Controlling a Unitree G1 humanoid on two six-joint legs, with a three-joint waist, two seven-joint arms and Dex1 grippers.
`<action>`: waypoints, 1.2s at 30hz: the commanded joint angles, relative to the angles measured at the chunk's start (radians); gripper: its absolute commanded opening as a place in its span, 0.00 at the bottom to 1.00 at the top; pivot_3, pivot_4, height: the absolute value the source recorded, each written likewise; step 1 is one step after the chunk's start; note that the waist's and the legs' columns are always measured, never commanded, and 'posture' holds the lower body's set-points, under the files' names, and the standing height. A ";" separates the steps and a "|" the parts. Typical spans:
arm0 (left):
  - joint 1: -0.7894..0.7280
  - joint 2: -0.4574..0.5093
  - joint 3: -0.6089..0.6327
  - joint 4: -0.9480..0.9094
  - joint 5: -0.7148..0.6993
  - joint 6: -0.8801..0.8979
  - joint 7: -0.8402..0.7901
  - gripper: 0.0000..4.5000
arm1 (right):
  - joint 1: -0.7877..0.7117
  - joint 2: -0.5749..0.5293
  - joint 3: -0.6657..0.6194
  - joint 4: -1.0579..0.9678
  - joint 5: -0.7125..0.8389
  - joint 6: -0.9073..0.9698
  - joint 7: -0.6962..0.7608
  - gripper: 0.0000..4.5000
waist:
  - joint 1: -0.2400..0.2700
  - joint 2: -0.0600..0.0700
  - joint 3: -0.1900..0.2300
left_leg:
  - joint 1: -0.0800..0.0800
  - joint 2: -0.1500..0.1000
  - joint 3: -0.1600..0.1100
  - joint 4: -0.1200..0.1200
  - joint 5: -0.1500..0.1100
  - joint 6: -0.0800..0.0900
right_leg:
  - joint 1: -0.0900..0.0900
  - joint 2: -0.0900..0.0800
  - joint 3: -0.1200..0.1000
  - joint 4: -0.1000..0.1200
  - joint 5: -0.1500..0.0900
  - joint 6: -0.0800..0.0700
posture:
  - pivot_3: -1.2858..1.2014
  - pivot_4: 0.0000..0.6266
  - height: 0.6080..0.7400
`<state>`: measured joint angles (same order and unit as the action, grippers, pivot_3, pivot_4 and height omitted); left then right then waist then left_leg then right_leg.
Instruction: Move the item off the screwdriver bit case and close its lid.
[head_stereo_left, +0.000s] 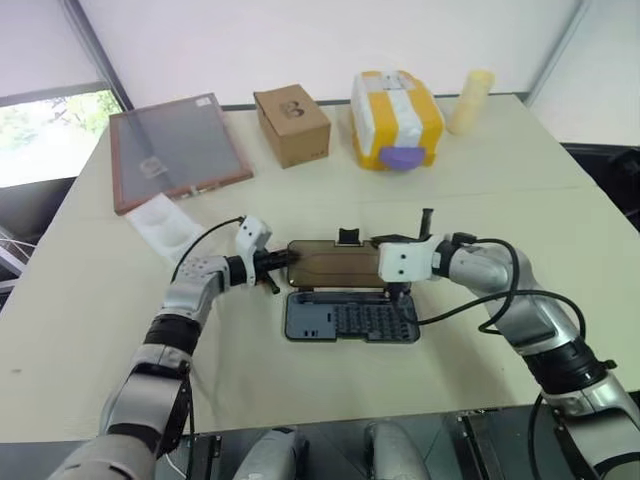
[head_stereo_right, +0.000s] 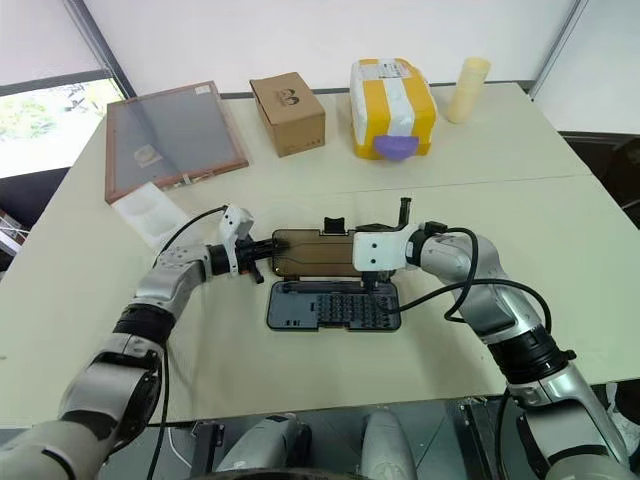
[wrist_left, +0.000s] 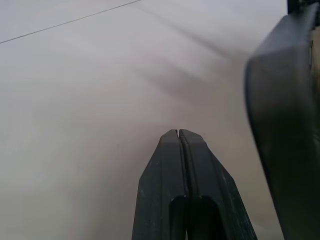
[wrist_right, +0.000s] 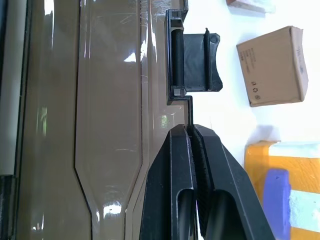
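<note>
On the table (head_stereo_left: 500, 170), bit case (head_stereo_left: 350, 320) lies open, left gripper (wrist_left: 178, 133) clenched beside its lid (head_stereo_left: 335, 265), right gripper (wrist_right: 190, 128) clenched at the latch edge.

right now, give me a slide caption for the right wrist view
Shut right end effector at the rim of the open translucent brown plastic lid, beside its black plastic latch.
</note>
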<state>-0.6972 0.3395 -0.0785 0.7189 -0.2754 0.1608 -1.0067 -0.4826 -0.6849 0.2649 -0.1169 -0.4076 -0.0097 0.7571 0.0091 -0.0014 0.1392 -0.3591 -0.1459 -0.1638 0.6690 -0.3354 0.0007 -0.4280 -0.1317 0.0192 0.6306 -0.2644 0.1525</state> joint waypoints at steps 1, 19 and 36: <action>-0.046 -0.018 0.030 0.070 -0.009 -0.027 -0.055 0.00 | -0.009 0.008 -0.032 -0.058 0.022 0.016 -0.003 0.21 | -0.001 0.000 0.000 | 0.000 0.000 0.000 0.000 0.000 0.000 | 0.000 0.000 0.000 0.000 0.000 0.000 | 0.52 0.24 1.00; -0.078 0.085 -0.012 -0.208 -0.080 0.260 -0.402 0.00 | 0.028 -0.313 -0.688 -0.754 0.784 1.335 0.497 0.95 | 0.003 -0.001 0.001 | -0.025 -0.001 -0.006 0.017 -0.001 0.002 | -0.012 -0.002 -0.005 0.002 0.001 -0.002 | 0.52 0.24 1.00; -0.171 0.140 -0.021 -0.494 -0.148 0.378 -0.328 0.00 | 0.193 -0.187 -0.379 -0.849 1.014 1.258 0.224 0.95 | 0.024 -0.005 0.003 | -0.031 -0.005 -0.003 0.030 -0.002 0.004 | -0.016 -0.005 -0.005 0.009 0.002 -0.001 | 0.52 0.24 1.00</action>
<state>-0.8684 0.4865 -0.0958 0.1857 -0.4420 0.5783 -1.3453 -0.2911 -0.8800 -0.1408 -0.9410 0.5895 1.2913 1.0020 0.0333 -0.0064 0.1421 -0.3891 -0.1504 -0.1659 0.6989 -0.3380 0.0052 -0.4431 -0.1366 0.0139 0.6398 -0.2623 0.1517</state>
